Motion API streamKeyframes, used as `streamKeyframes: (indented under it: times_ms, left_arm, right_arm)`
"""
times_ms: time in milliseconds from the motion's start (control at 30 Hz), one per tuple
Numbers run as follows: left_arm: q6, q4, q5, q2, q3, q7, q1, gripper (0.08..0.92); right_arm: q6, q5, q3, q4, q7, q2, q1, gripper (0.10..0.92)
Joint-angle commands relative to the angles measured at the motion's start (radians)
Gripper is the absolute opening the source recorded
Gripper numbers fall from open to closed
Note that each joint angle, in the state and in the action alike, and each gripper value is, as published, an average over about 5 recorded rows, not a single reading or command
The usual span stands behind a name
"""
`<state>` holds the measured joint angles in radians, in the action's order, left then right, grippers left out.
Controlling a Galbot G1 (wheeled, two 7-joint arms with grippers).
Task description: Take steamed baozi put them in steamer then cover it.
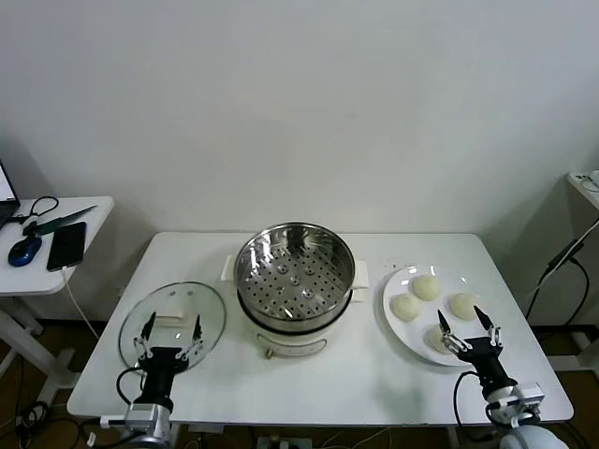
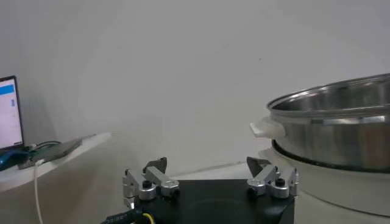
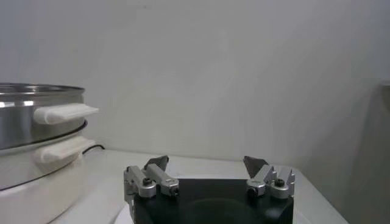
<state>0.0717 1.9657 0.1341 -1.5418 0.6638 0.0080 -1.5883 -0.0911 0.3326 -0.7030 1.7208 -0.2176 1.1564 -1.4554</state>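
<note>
- White rectangular table (image 1: 374,393) against a plain pale wall (image 1: 299,103); smooth, matte, lit evenly
- At the table's middle, round shiny steel steamer (image 1: 296,271) with perforated floor, seated on a cream-white electric pot base (image 1: 292,339); basket holding nothing; cream side handle (image 2: 268,128) jutting from the rim in the left wrist view; two stacked cream handles (image 3: 64,112) in the right wrist view
- Left of the steamer, round clear glass cover (image 1: 172,325) with metal rim and flat cream-white rectangular handle, lying flat on the table, off the steamer
- Right of the steamer, flat white plate (image 1: 398,326) carrying four small round cream-white steamed baozi (image 1: 427,287), set close together, none in the basket
- Left gripper (image 1: 169,333) at the table's near edge, left of the steamer, poised over the near half of the cover; fingers spread wide, gripping nothing
- Right gripper (image 1: 464,329) at the near edge, right of the steamer, over the near rim of the plate beside the nearest bun; fingers spread wide, gripping nothing
- Far left of the steamer, separate white side table (image 1: 56,257) with blue mouse (image 1: 24,250), black phone (image 1: 66,245) and a cable; lit laptop screen (image 2: 8,112) at the edge of the left wrist view
- Far right of the steamer, edge of another white surface with a dark cable (image 1: 562,267) hanging down
- No brand, label or legible writing to be made out anywhere
</note>
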Motion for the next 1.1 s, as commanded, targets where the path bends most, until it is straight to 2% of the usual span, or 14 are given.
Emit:
streamKeyframes:
  times_ms: [33,133,333,533,667,800,1100]
  left_arm:
    - [0.001,0.001,0.001,0.001,0.001,-0.002,-0.001,0.823]
    - [0.002,0.001,0.004,0.004,0.002,-0.003,-0.003,0.823]
    - [0.005,0.003,0.006,0.011,-0.012,-0.007,-0.01,0.823]
    - [0.01,0.0,0.004,0.017,-0.026,-0.009,-0.012,0.823]
    - [0.011,-0.008,-0.002,0.026,-0.025,-0.011,-0.013,0.823]
    - [0.011,-0.012,-0.011,0.034,-0.023,-0.012,-0.016,0.823]
    - [0.009,-0.017,-0.02,0.039,-0.021,-0.014,-0.025,0.823]
  right_arm:
    - [0.021,-0.02,-0.003,0.0,-0.015,-0.032,0.019,0.823]
    - [0.091,-0.074,0.004,-0.021,-0.084,-0.127,0.069,0.823]
    - [0.237,-0.147,0.052,-0.1,-0.372,-0.438,0.192,0.823]
    - [0.236,-0.285,0.217,-0.276,-0.657,-0.627,0.449,0.823]
    - [0.16,-0.416,0.452,-0.436,-0.803,-0.647,0.744,0.823]
    - [0.105,-0.533,0.749,-0.572,-0.881,-0.62,1.056,0.823]
    - [0.077,-0.551,1.271,-0.826,-0.971,-0.465,1.502,0.823]
